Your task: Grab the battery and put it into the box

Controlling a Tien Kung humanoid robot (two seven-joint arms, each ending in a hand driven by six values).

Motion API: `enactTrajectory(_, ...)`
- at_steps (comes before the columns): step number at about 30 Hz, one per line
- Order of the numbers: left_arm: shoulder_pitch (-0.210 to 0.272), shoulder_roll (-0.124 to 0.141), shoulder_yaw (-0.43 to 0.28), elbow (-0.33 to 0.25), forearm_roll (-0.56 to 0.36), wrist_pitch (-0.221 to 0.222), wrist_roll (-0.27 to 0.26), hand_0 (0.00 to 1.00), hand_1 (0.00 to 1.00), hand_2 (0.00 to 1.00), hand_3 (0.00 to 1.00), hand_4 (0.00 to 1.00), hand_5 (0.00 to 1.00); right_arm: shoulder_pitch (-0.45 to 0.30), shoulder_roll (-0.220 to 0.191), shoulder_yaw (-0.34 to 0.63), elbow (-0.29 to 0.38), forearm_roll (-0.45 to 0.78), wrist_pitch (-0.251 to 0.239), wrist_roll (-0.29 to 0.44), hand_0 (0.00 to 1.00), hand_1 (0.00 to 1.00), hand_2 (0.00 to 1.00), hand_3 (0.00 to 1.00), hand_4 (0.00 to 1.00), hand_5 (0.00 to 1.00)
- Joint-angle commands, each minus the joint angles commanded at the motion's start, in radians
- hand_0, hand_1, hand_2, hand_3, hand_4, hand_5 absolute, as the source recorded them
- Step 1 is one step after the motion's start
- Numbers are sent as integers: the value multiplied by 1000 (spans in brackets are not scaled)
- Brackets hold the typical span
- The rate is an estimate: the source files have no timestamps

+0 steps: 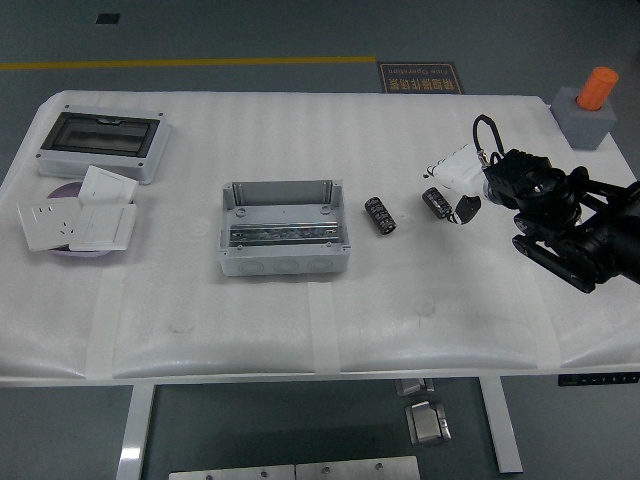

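A grey open-topped box (pixel 285 232) with a metal rail inside stands at the table's middle. One black battery (pixel 380 214) lies on the table just right of the box. A second black battery (pixel 436 200) lies further right. My right hand (pixel 452 190) reaches in from the right. Its white fingers (pixel 455 165) are spread on either side of this second battery, close to it. I cannot tell whether they touch it. My left arm is out of view.
A grey enclosure with a dark clear lid (pixel 100 143) sits at the far left. White switch plates (pixel 82 217) lie on a round plate in front of it. A grey block with an orange cylinder (pixel 590 108) stands at the far right corner.
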Motion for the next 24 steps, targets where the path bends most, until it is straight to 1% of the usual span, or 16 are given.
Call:
enactTrajectory(13, -9, -2, 39, 0, -29, 1, -12, 491, 587, 409, 525, 501, 248, -13, 16, 12, -22, 24, -18, 6, 780, 718, 853, 905, 787, 296)
enactTrajectory(21, -10, -3, 39, 0, -25, 1, -12, 492, 587, 409, 526, 501, 249, -22, 29, 19, -33, 23, -23, 9, 780, 709, 846, 894, 771, 303)
enactTrajectory(22, -10, -3, 38, 0, -24, 1, -12, 491, 587, 409, 526, 499, 250, -23, 29, 20, -34, 21, -23, 10, 778, 706, 844, 887, 749, 303)
enactTrajectory(24, -10, -3, 35, 0, -20, 1, -12, 491, 587, 409, 526, 499, 250, -26, 29, 22, -37, 19, -24, 11, 778, 706, 844, 887, 749, 303)
